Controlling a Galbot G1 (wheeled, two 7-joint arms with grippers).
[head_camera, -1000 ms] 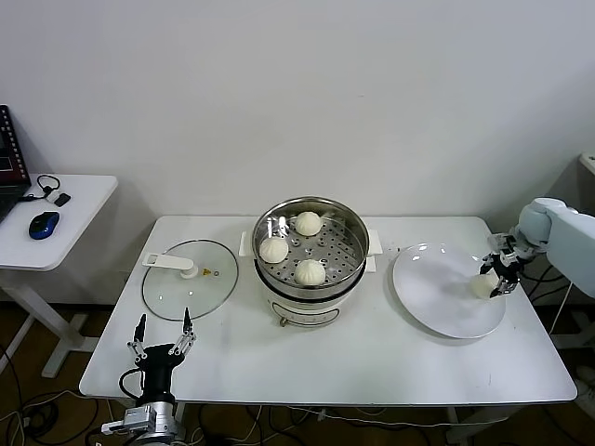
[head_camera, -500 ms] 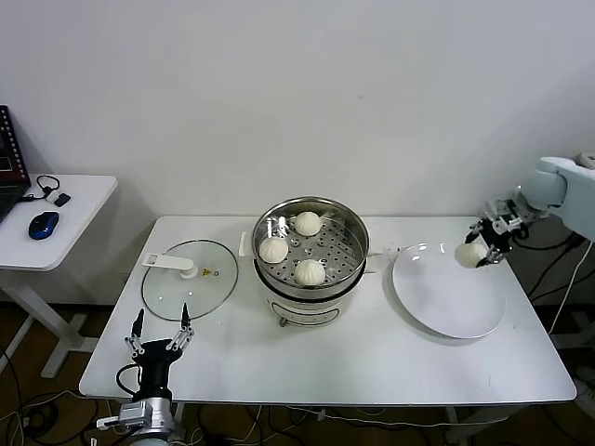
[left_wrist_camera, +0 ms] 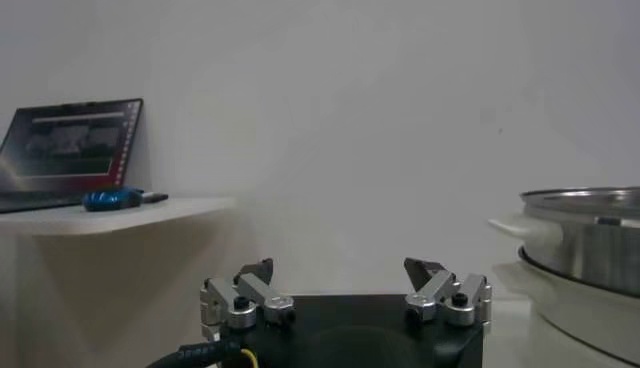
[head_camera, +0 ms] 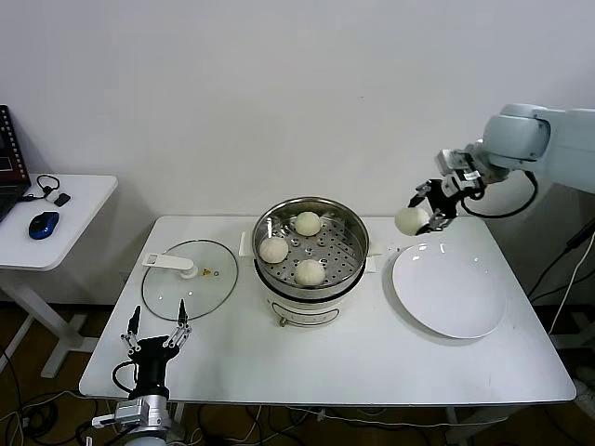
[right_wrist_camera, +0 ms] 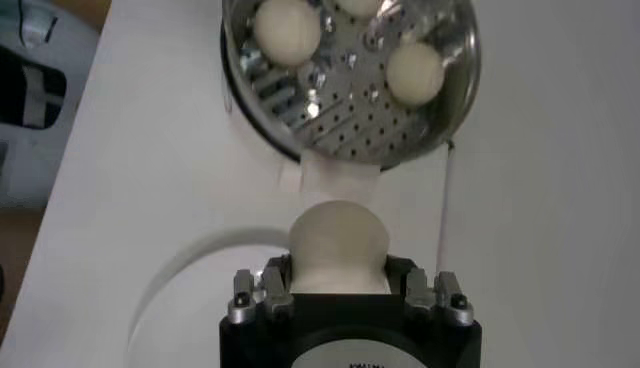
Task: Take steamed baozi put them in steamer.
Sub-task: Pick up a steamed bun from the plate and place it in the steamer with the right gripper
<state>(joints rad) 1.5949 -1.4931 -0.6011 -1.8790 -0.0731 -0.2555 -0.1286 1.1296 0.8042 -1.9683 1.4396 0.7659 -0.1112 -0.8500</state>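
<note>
Your right gripper (head_camera: 420,214) has lifted its baozi (head_camera: 409,220) off the plate (head_camera: 449,290), pinching it between plate and steamer (head_camera: 310,251); its fingertips are hidden. Left gripper (head_camera: 154,334) idles spread over the white table's (head_camera: 325,358) edge.

The room was evenly and brightly lit, with soft, faint shadows under the steamer (head_camera: 310,255) and the white plate (head_camera: 449,290) beside it. Glare flecked the steamer's polished rim and perforated tray. In the left wrist view the light was dimmer and greyer, and the laptop (left_wrist_camera: 68,153) far from the steamer looked soft. The right wrist view was slightly blurred throughout.
</note>
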